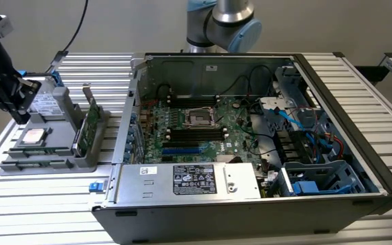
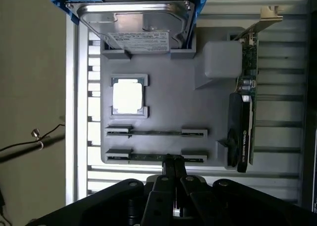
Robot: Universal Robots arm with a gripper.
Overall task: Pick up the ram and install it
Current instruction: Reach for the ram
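Two ram sticks lie on edge in holders on the grey tray [image 2: 173, 102]: one ram stick [image 2: 156, 133] nearer the square silver processor [image 2: 128, 97], the other ram stick [image 2: 146, 157] by the tray's edge. In the exterior view they show as ram sticks [image 1: 41, 151] at the tray's front. My gripper [image 2: 173, 162] hangs above the tray, its dark fingers pressed together with nothing between them, tips over the edge-side stick. In the exterior view the gripper [image 1: 22, 118] is at the tray's far left.
The tray also carries a hard drive [image 2: 133, 25] in a blue bracket and a tall green expansion card [image 2: 243, 112]. On the exterior view's right stands the open computer case [image 1: 250, 209], with its motherboard [image 1: 196, 130], dark memory slots [image 1: 196, 135] and blue cables [image 1: 291, 122].
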